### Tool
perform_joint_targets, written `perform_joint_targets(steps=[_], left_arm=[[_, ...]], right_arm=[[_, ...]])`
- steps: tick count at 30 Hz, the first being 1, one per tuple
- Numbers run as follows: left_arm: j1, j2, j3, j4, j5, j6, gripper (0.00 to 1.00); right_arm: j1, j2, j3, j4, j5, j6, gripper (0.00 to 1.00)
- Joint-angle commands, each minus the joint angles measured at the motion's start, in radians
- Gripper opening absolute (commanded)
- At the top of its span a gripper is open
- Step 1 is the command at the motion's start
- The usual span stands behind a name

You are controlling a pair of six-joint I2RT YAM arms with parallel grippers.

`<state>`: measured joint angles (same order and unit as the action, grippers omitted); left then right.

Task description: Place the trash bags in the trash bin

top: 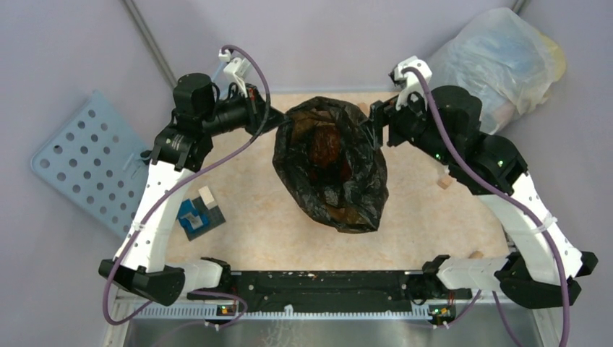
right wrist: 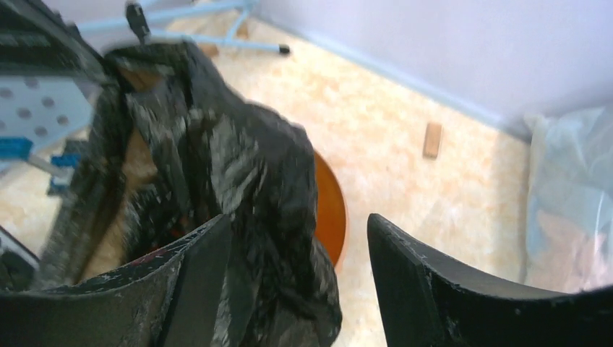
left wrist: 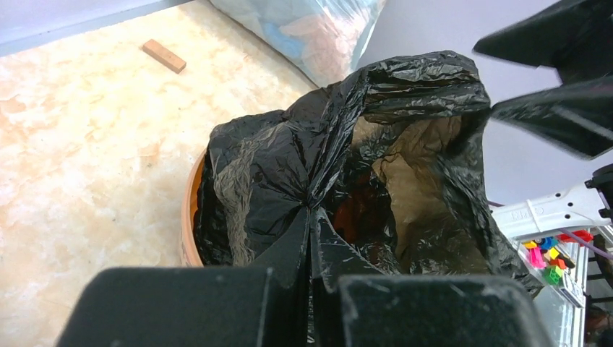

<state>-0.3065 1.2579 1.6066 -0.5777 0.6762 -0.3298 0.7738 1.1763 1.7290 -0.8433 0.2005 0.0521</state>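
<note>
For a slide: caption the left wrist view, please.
Left gripper pinches the black bag draped over the orange bin, its mouth open.

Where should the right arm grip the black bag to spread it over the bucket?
Probably the raised rim fold of the black bag nearest the right gripper, coming in from the right, opposite where the left gripper pinches it. That edge stands free above the orange bucket and looks thin enough for the open jaws.
</note>
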Motion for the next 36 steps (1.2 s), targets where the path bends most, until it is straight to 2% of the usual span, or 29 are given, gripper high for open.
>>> perform_joint_targets(steps=[1, 8, 9, 11, 14, 17, 26, 32, 36], left_arm=[[0.003, -0.031, 0.031, 0.015, 0.021, 0.015, 0.00], [0.003, -0.057, 0.019, -0.003, 0.039, 0.023, 0.00], [0.003, -0.062, 0.013, -0.006, 0.043, 0.024, 0.00], [0.003, -0.070, 0.002, -0.006, 0.045, 0.026, 0.00], [0.003, -0.071, -0.004, -0.005, 0.050, 0.026, 0.00], [0.003, -0.066, -0.004, -0.001, 0.058, 0.024, 0.00], [0.003, -0.026, -0.036, 0.013, 0.055, 0.033, 0.00], [0.003, 0.047, -0.043, 0.058, 0.047, 0.024, 0.00], [0.003, 0.106, -0.009, 0.075, 0.044, 0.018, 0.00]], right_arm=[[-0.007, 0.054, 0.142, 0.064, 0.012, -0.018, 0.69], [-0.015, 0.238, 0.349, 0.097, 0.118, 0.029, 0.69], [-0.022, 0.262, 0.367, 0.107, 0.127, 0.029, 0.66], [-0.046, 0.317, 0.408, 0.105, 0.090, 0.035, 0.55], [-0.068, 0.399, 0.451, 0.043, 0.030, 0.061, 0.27], [-0.070, 0.425, 0.412, -0.004, -0.047, 0.077, 0.14], [-0.098, 0.421, 0.131, 0.034, -0.373, 0.083, 0.09], [-0.125, 0.391, -0.099, 0.101, -0.453, 0.093, 0.08], [-0.159, 0.392, -0.086, 0.089, -0.421, 0.089, 0.08]])
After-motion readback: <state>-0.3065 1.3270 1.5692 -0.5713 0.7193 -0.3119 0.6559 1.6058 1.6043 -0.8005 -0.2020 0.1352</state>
